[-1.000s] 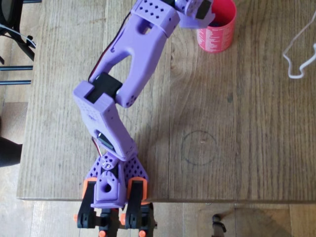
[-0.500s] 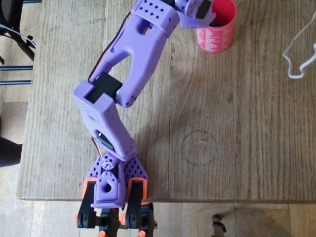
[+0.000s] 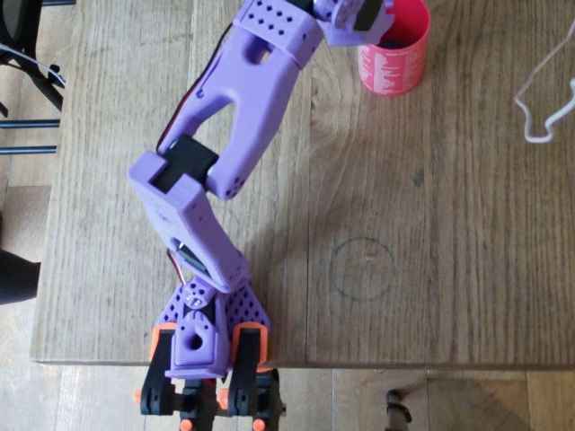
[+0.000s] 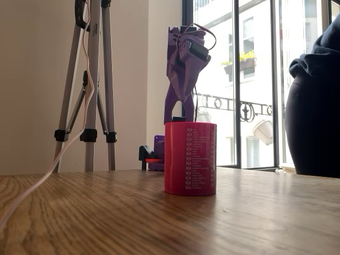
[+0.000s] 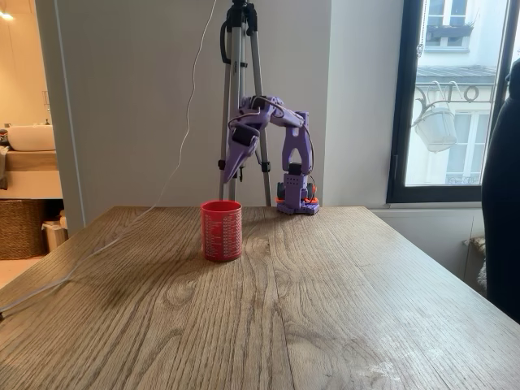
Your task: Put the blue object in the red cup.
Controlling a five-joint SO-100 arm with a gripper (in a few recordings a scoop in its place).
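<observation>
The red cup (image 3: 395,56) stands upright near the table's far edge in the overhead view, with white print on its side (image 4: 190,158). My purple gripper (image 3: 384,27) hangs over the cup's left rim, pointing down. From the side, the gripper (image 5: 223,169) hovers a little above the cup (image 5: 221,230). A dark bluish patch (image 3: 389,42) shows inside the cup below the fingertips; I cannot tell whether it is the blue object. How the jaws stand is hidden by the wrist.
A white cable (image 3: 542,97) lies on the table's right side in the overhead view. A tripod (image 5: 240,97) stands behind the table by the arm's base (image 3: 202,346). A person in dark clothing (image 4: 313,106) is at the table's edge. A pencilled circle (image 3: 362,268) marks the tabletop.
The arm has drawn slightly up and to the left in the overhead view, with the gripper head shifting a little away from the cup's middle. The cup has not moved.
</observation>
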